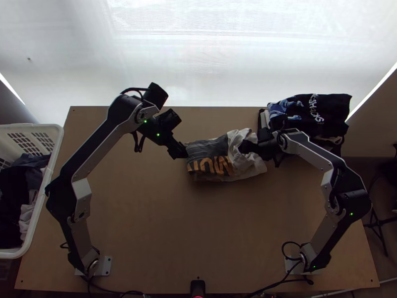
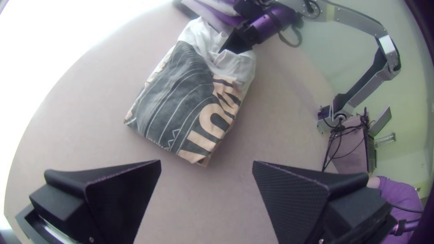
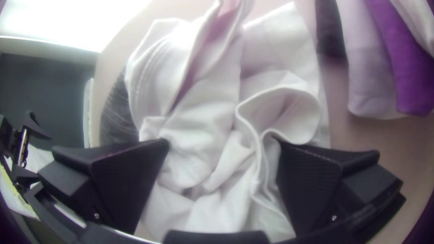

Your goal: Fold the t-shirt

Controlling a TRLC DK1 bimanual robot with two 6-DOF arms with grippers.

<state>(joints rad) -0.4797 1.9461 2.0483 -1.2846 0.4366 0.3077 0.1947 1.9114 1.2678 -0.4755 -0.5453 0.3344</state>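
The t-shirt lies in a compact folded bundle at the table's upper middle, its dark printed part to the left and its white part bunched at the right. Just off its left edge is my left gripper. In the left wrist view my left gripper is open, with bare table between its fingers and the t-shirt beyond them. My right gripper is at the white part. In the right wrist view my right gripper stands open, loose white folds of the t-shirt between its fingers.
A pile of dark clothes lies at the table's upper right corner, close by the right arm. A white basket with clothes stands at the left edge. Bare wood stretches between the arms' bases.
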